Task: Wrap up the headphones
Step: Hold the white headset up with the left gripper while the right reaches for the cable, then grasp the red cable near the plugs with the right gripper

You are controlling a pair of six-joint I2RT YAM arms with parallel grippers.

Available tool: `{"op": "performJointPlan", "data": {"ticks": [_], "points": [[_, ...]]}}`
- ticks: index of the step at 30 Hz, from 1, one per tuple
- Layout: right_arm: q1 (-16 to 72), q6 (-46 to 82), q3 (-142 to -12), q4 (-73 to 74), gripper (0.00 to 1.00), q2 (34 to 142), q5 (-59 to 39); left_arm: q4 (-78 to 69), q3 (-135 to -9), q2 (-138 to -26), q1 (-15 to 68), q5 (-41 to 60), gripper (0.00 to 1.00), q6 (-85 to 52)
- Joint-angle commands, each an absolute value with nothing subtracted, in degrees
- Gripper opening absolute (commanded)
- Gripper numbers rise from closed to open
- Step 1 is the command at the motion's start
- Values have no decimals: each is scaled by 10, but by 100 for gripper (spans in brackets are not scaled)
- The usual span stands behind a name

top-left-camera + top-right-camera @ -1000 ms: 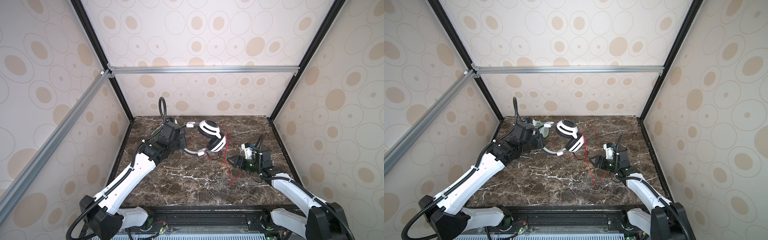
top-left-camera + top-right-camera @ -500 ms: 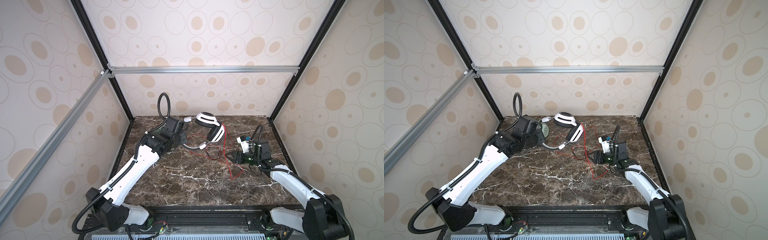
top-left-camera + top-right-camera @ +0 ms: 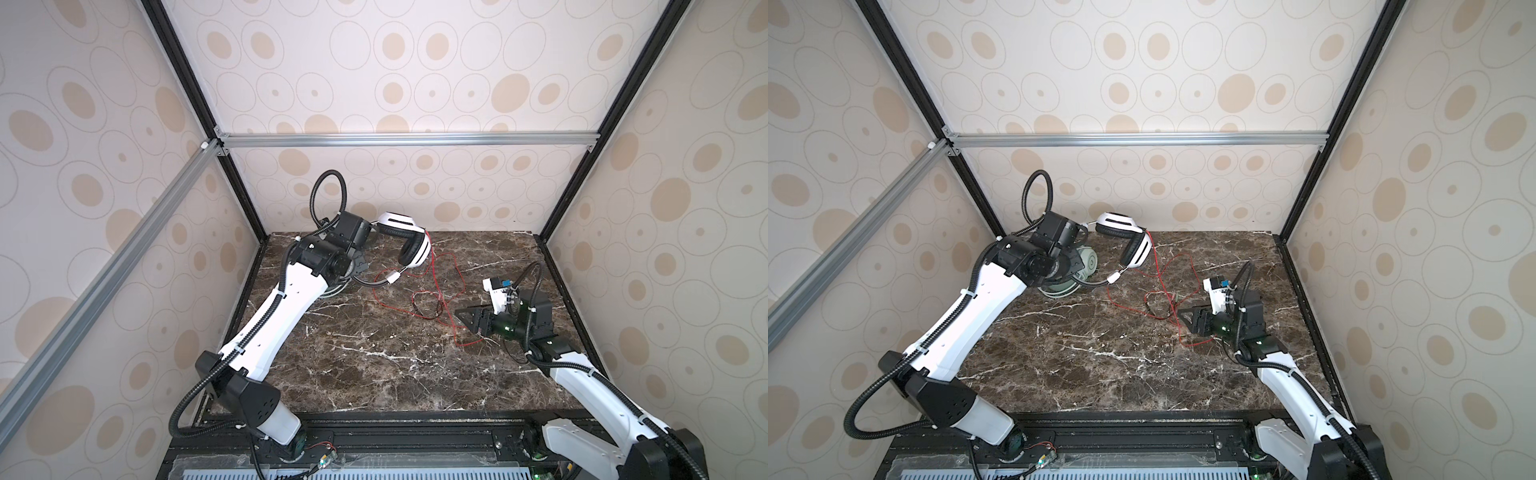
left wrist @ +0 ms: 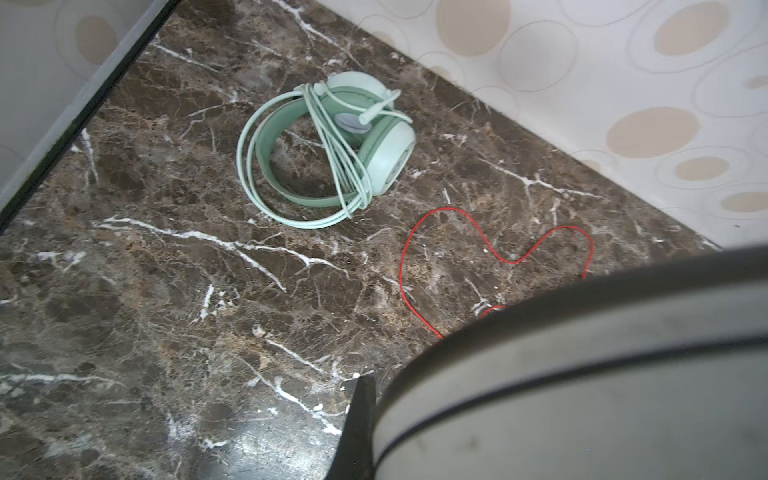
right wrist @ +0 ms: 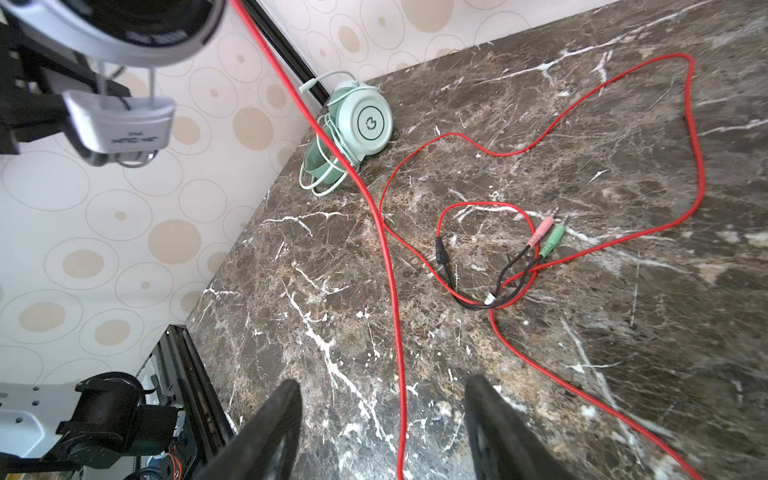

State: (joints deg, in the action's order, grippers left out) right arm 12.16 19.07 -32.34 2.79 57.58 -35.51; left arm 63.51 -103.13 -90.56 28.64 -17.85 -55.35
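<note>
Dangling off white headphones (image 3: 397, 218), red cable (image 5: 401, 374) crosses right pincer (image 5: 384, 386) (mint headphones (image 5: 370, 122) beyond).

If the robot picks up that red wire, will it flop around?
Probably floppy: the red cable lies in loose loops on the table and hangs slack from the lifted headphones. Likely light and thin, so it could slip; its plugs would probably dangle.

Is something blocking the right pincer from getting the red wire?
No, nothing visible blocks it. The right pincer is open and the red wire, hanging from the white-and-black headphones in the left pincer, runs between its fingers above the marble table.
</note>
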Motion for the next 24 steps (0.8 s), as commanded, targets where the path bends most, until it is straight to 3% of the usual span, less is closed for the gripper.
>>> {"op": "performJointPlan", "data": {"ticks": [1,9,16,24], "points": [[125,200,-302,41,65,590,-387,641,-1064,-920,258,-163,0,-502],[139,207,-327,17,62,670,-363,493,-974,-917,243,-125,0,-382],[218,207,-357,59,62,789,-331,436,-888,-874,226,-67,0,-382],[234,236,-387,106,60,882,-306,397,-858,-833,225,-52,0,-379]]}}
